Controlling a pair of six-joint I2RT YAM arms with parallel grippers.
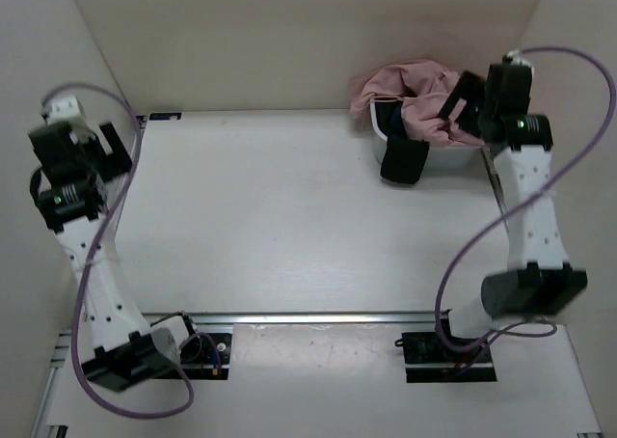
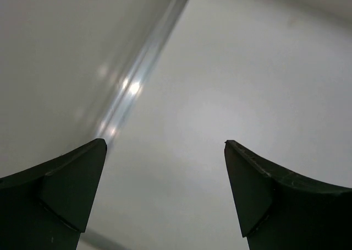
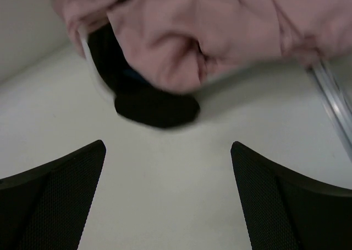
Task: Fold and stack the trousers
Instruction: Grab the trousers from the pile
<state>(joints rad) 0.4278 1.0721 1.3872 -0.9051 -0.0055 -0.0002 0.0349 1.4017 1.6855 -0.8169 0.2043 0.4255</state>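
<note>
The dusty-pink trousers (image 1: 410,93) lie bunched in a heap in a white basket (image 1: 445,160) at the back right of the table. In the right wrist view the trousers (image 3: 220,30) spill over the basket's rim (image 3: 86,52). My right gripper (image 1: 457,102) hangs just above and in front of the heap, open and empty (image 3: 168,145), with bare table between its fingers. My left gripper (image 1: 84,147) is far off at the left wall, open and empty (image 2: 165,142) above the bare table.
A black cloth (image 1: 403,160) hangs over the basket's front onto the table, also in the right wrist view (image 3: 157,108). A dark garment (image 3: 110,57) sits inside the basket under the trousers. Cardboard walls close the left, back and right sides. A metal rail (image 1: 318,316) crosses near the arm bases.
</note>
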